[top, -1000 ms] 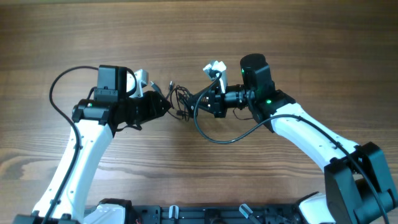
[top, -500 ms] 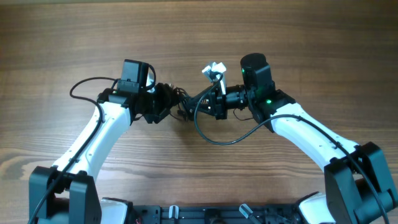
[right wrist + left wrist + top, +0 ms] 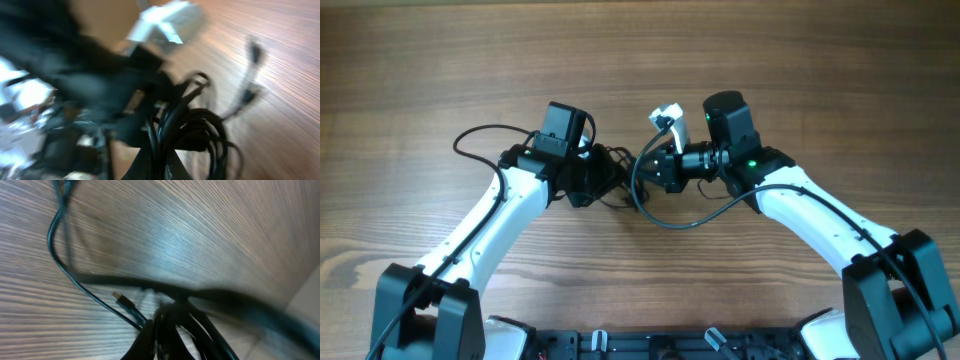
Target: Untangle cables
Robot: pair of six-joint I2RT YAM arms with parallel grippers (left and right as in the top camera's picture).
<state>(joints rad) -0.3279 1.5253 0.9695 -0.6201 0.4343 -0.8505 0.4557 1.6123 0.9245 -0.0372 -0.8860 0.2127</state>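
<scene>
The cables [image 3: 621,172] are a small black tangle in the middle of the wooden table, pinched between my two grippers. My left gripper [image 3: 607,183] reaches in from the left and is shut on strands of the bundle [image 3: 186,329]. One thin strand with a small plug end [image 3: 116,296] trails off to the left over the wood. My right gripper [image 3: 643,172] comes in from the right and is shut on the coiled loops [image 3: 197,131]. Two plug ends [image 3: 252,70] hang out beyond the coil. Both wrist views are blurred, and the fingertips are largely hidden by cable.
A thick black arm cable [image 3: 672,223] loops out in front of the right gripper over the table. Another arm cable [image 3: 472,146] arcs behind the left arm. A white part [image 3: 667,116] sticks up from the right wrist. The arms' base rail [image 3: 640,346] lines the near edge.
My left arm has swung right into the tangle, and its gripper, open a moment ago, has shut on the cables. The right gripper has kept its hold and barely shifted.
</scene>
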